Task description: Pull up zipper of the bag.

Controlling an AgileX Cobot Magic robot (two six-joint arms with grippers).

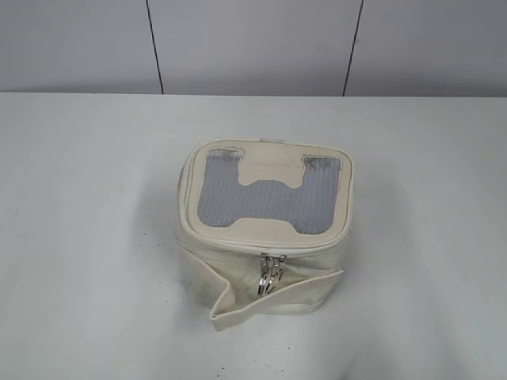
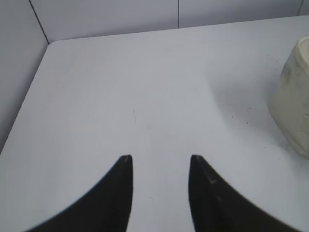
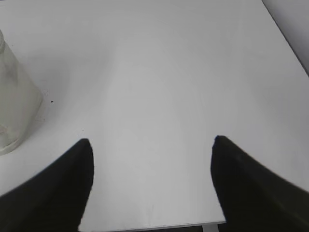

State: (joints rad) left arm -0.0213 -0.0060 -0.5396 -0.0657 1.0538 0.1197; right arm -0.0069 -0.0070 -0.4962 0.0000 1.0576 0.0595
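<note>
The small boxy cream-white bag stands mid-table, with a grey mesh top panel and a cream patch across it. The zipper runs round the lid rim; its two silver sliders with ring pulls hang together at the front. A loose strap crosses the front face. The bag's side shows at the right edge of the left wrist view and at the left edge of the right wrist view. My left gripper is open and empty over bare table. My right gripper is wide open and empty. Neither gripper shows in the exterior view.
The white table runs to a grey panelled wall at the back. Its left edge and back corner show in the left wrist view; its front edge and right edge show in the right wrist view.
</note>
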